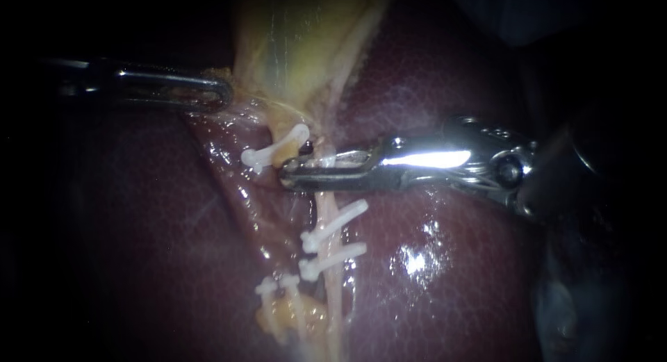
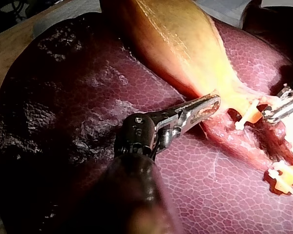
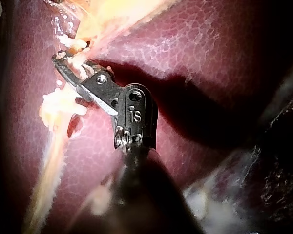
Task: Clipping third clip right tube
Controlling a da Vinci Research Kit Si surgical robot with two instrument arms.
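The right instrument's end effector (image 1: 309,171) clamped across the right tube (image 1: 326,203); the left instrument's end effector (image 1: 217,95) pinching the gallbladder (image 1: 292,35).

Pale slender right tube (image 1: 326,203); two white clips (image 1: 335,223) across it, close together

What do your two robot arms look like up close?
Both are long and thin, with dark, stick-like shafts. My left instrument ends in a slim silver tool with a long slot down it, set on a dark rounded hinge. My right instrument has a shiny silver tool with a round pin at its hinge, and the dark hinge piece has small marks on it.
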